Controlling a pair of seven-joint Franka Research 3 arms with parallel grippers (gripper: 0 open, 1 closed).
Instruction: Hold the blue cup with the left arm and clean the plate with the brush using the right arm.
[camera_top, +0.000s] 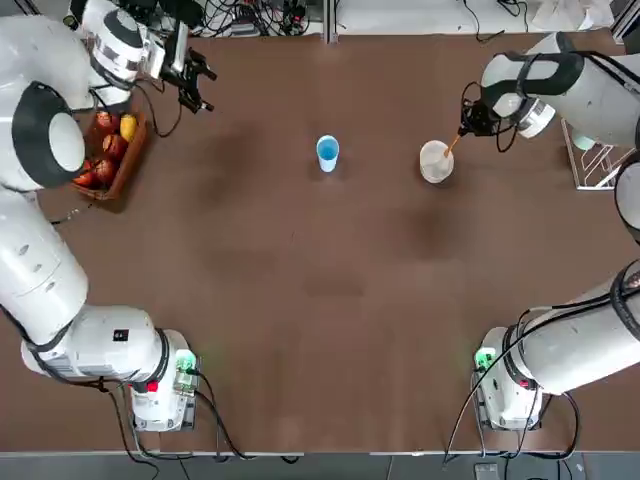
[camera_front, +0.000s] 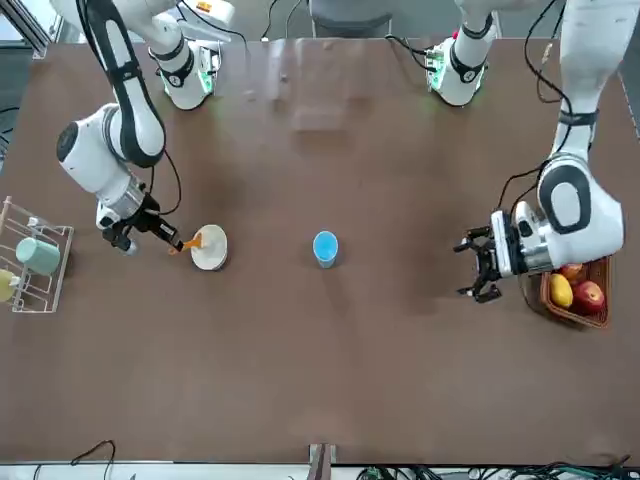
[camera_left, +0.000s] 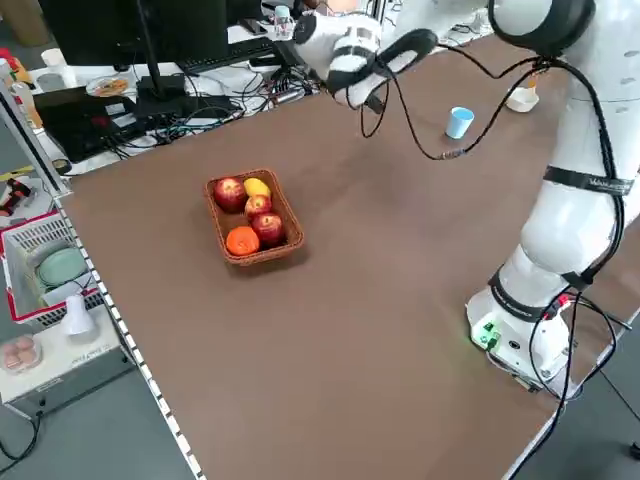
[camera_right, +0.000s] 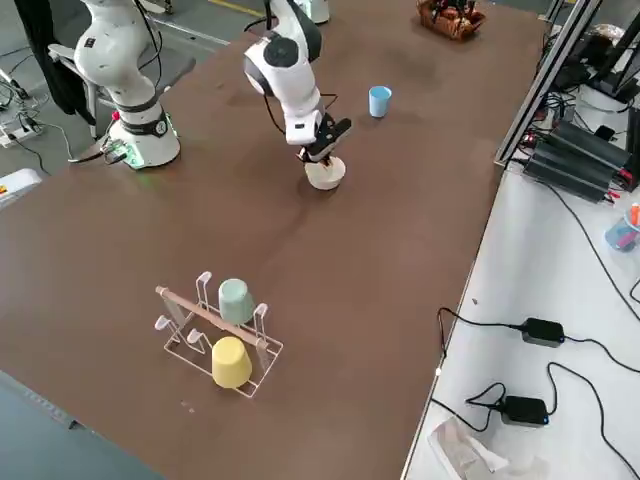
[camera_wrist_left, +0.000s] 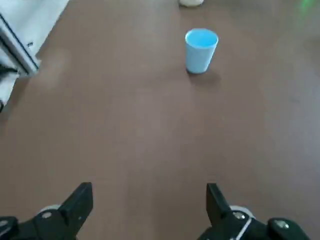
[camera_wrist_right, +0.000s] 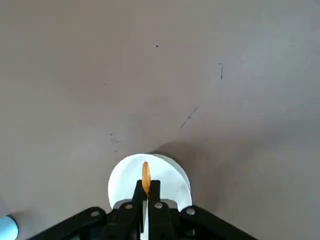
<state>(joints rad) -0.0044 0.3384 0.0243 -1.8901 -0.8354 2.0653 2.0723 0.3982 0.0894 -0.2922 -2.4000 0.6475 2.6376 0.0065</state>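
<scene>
Orange-handled, the brush (camera_top: 455, 143) is clenched in my right fingers (camera_wrist_right: 155, 192) at the white plate (camera_top: 435, 163), toward the table's far right corner. Left of that, nearer the far edge than the near one, stands the blue cup (camera_top: 328, 154); my left fingers (camera_wrist_left: 80, 205) hang released, toward the far left corner

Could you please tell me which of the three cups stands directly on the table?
The light-blue cup; the pale green and yellow ones are on the white rack.
</scene>
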